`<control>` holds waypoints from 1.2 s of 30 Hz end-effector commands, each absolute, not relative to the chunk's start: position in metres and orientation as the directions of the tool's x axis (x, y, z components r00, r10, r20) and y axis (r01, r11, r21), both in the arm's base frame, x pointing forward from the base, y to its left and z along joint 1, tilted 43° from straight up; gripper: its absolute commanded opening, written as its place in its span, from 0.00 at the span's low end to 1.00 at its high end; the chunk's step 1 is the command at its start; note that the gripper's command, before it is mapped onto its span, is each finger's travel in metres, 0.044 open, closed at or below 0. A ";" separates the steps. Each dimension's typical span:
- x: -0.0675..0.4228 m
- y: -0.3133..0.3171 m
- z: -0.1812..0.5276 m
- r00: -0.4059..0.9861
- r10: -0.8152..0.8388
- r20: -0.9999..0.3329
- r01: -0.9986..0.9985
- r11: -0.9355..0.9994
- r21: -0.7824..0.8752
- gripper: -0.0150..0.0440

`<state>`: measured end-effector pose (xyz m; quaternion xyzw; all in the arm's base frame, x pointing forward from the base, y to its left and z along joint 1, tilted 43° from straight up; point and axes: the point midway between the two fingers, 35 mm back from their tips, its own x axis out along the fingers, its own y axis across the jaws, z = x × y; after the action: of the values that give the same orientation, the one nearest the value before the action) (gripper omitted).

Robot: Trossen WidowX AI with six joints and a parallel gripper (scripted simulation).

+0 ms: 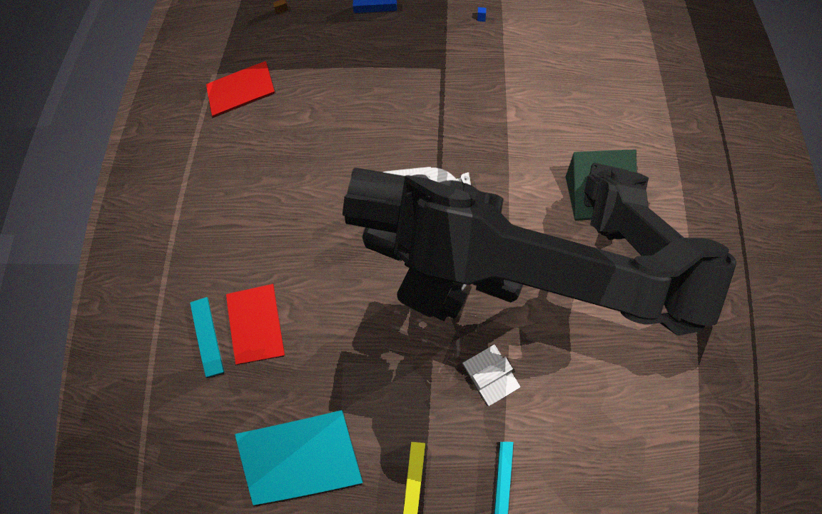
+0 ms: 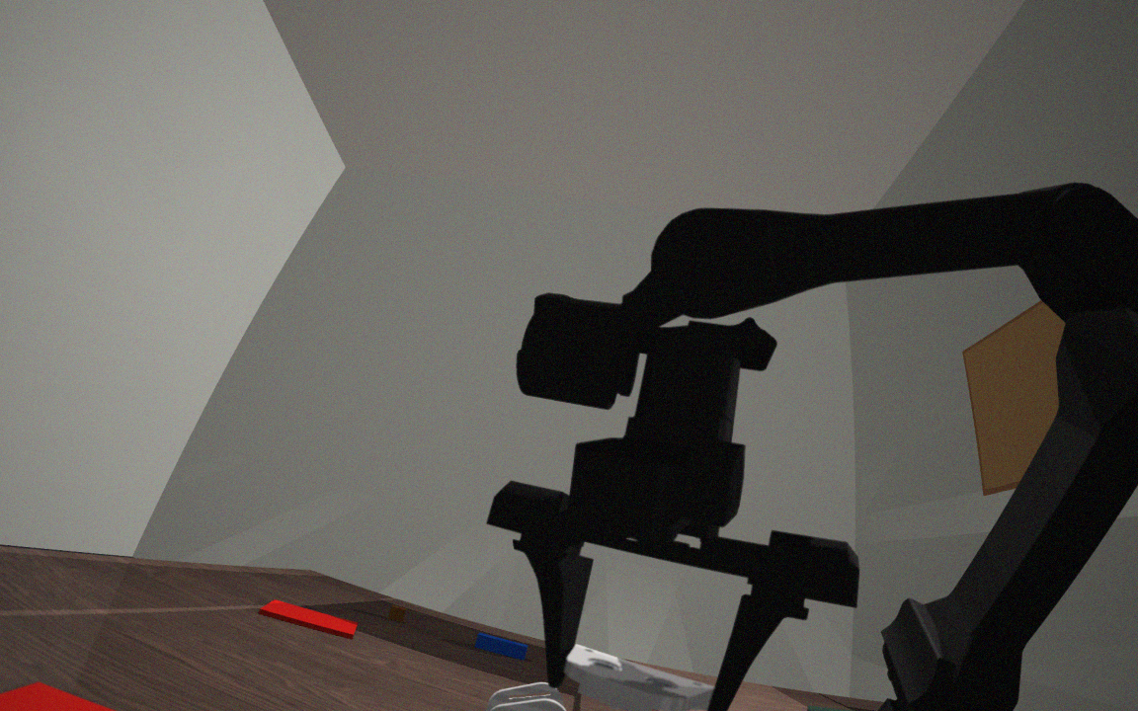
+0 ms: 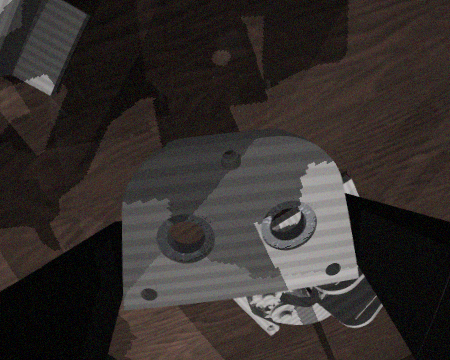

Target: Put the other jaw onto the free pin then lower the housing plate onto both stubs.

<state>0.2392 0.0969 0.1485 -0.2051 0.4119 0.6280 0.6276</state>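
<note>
My gripper [image 2: 639, 685] [image 3: 232, 219] is shut on the light grey housing plate [image 2: 617, 675] [image 3: 235, 187], one finger on each side edge. The plate has two large ringed holes and three small ones, and is in the air above the base assembly, offset from it in the wrist view. The white base assembly [image 1: 423, 168] [image 3: 271, 328] is mostly hidden by the arm in the top view and by the plate in the wrist view. One jaw tip [image 2: 527, 699] [image 3: 357, 305] shows beside the plate. The pins, the stubs and the gear mesh cannot be made out.
A white ribbed block [image 1: 492, 373] [image 3: 50, 45] stands in front of the arm. A dark green block [image 1: 618, 159] is near the arm's base. Red slabs [image 1: 255, 324] [image 1: 240, 89] and a cyan slab [image 1: 299, 457] lie left. Yellow [image 1: 412, 489] and cyan [image 1: 503, 479] bars lie at the front.
</note>
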 end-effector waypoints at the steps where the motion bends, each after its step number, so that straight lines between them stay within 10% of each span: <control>1: 0.242 0.088 0.137 -0.138 0.614 -0.777 -0.926 0.198 0.321 0.85; 36: 0.246 0.001 0.061 -0.155 0.641 -0.752 -0.317 0.688 0.653 0.85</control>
<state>0.2495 0.0080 0.0694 0.0953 0.6433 0.3969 0.6477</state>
